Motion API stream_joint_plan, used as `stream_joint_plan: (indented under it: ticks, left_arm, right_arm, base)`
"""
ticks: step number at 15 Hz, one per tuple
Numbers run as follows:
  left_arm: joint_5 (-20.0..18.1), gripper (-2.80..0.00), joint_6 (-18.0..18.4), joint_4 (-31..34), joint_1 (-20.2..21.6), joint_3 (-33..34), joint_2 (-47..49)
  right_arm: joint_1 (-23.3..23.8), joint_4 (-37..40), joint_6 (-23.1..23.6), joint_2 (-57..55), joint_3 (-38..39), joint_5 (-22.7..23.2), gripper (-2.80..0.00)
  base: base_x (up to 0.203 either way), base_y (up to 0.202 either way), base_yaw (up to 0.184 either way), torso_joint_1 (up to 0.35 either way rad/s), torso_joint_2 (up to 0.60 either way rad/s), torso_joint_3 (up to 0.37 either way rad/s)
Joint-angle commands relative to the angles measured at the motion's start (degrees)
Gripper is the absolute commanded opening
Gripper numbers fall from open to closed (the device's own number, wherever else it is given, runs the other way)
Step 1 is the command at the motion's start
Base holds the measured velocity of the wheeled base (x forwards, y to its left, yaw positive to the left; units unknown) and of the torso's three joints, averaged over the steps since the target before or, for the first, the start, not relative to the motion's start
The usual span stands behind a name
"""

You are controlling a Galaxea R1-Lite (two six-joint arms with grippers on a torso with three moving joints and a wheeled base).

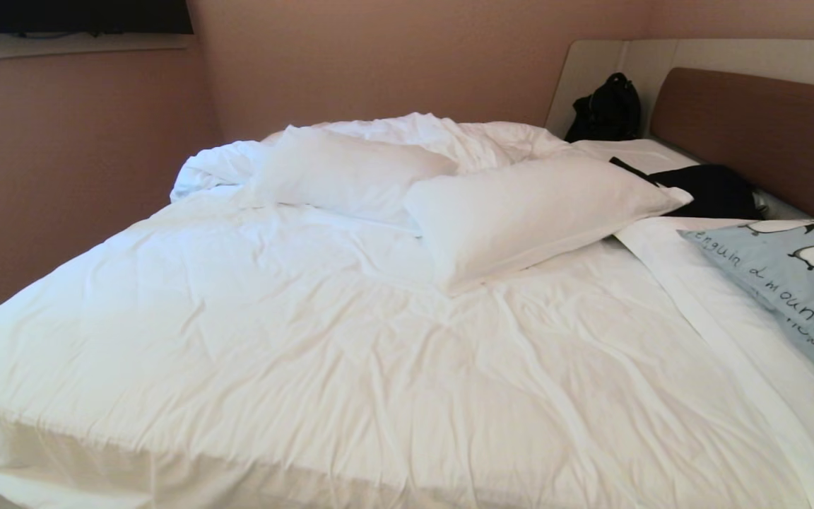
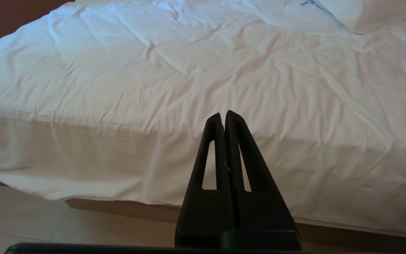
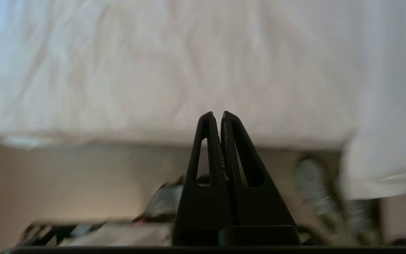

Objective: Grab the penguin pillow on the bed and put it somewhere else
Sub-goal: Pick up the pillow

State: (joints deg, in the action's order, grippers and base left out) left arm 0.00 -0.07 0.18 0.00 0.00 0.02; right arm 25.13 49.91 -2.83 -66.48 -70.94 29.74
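The penguin pillow [image 1: 799, 283] lies flat on the bed [image 1: 294, 339] at its right edge, near the headboard [image 1: 767, 134], partly cut off by the head view. Two white pillows [image 1: 520, 212] rest further in, toward the middle, with a dark garment [image 1: 714, 191] between them and the headboard. The left gripper [image 2: 223, 114] hangs off the bed's edge, jaws pressed together and empty. The right gripper [image 3: 217, 114] points at the bed's side above the floor, jaws likewise closed on nothing.
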Motion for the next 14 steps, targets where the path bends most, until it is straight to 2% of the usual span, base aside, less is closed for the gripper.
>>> stream_joint_plan:
  ticks: [1, 4, 6, 8, 11, 13, 14]
  left_arm:
    - [0.0, -2.8, 0.0, 0.0, 0.0, 0.0, 0.0]
    - [0.0, -2.8, 0.0, 0.0, 0.0, 0.0, 0.0]
    - [0.0, -2.8, 0.0, 0.0, 0.0, 0.0, 0.0]
    - [-0.1, -2.8, 0.0, 0.0, 0.0, 0.0, 0.0]
    - [0.0, -2.8, 0.0, 0.0, 0.0, 0.0, 0.0]
    - [-0.1, -2.8, 0.0, 0.0, 0.0, 0.0, 0.0]
    - [0.0, -2.8, 0.0, 0.0, 0.0, 0.0, 0.0]
  right_arm:
    - [-10.2, 15.1, -19.1, 6.6, 2.8, 3.4, -2.8]
    - [-17.4, 17.2, -14.5, 16.4, 8.5, 5.0, -2.8]
    - [-18.3, 17.1, -13.9, 23.7, 11.5, 4.4, -2.8]
    - [-18.6, 14.2, -13.7, 31.7, 15.1, 0.7, -2.8]
    - [-18.8, 0.9, -13.3, 45.5, 24.4, -8.0, -2.8]
    - [-19.1, -4.9, -13.0, 48.8, 28.9, -11.7, -2.8]
    - [-19.3, -5.7, -13.0, 48.5, 29.2, -12.2, -2.8]
  base:
    - [0.0, 0.0, 0.0, 0.0, 0.0, 0.0]
    - [0.0, 0.0, 0.0, 0.0, 0.0, 0.0]
    - [0.0, 0.0, 0.0, 0.0, 0.0, 0.0]
    - [0.0, 0.0, 0.0, 0.0, 0.0, 0.0]
    - [0.0, 0.0, 0.0, 0.0, 0.0, 0.0]
    - [0.0, 0.0, 0.0, 0.0, 0.0, 0.0]
    - [0.0, 0.0, 0.0, 0.0, 0.0, 0.0]
